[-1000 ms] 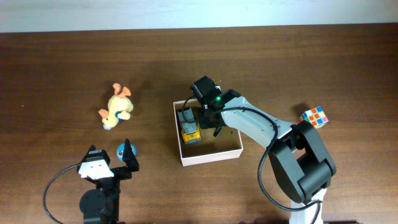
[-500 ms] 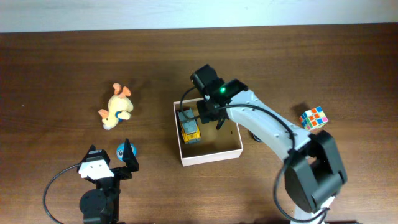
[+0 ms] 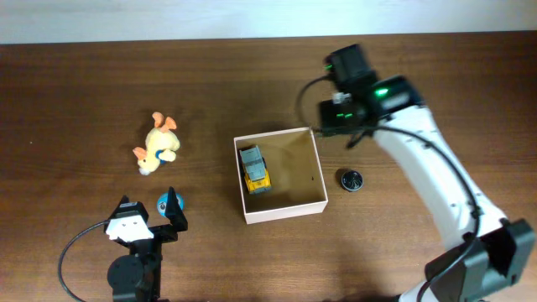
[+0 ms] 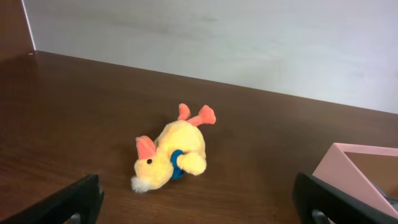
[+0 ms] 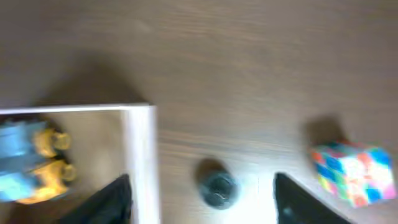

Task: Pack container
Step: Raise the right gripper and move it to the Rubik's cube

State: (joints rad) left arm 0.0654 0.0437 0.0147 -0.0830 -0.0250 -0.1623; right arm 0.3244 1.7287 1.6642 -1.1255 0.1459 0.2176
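The container [image 3: 284, 210] is a square white-walled box with a tan floor, at the table's middle. A yellow and grey toy truck [image 3: 255, 169] lies in its left half. My right gripper [image 3: 340, 126] is open and empty, above the table just beyond the container's far right corner. In the right wrist view [image 5: 202, 208] its fingers straddle the container's wall [image 5: 142, 155] and a dark round object [image 5: 217, 186]; the truck [image 5: 31, 163] is at the left. My left gripper [image 3: 148, 208] is open and empty at the front left, and also shows in the left wrist view [image 4: 199, 214].
A yellow plush duck [image 3: 157, 143] lies left of the container, also in the left wrist view [image 4: 171, 155]. A small blue object [image 3: 165, 201] sits by the left gripper. The dark round object [image 3: 351, 179] lies right of the container. A colour cube [image 5: 354, 171] lies further right.
My right gripper has lifted out of the container and moved back and to the right, leaving the truck inside. The dark round object is now uncovered; the arm now hides the cube overhead.
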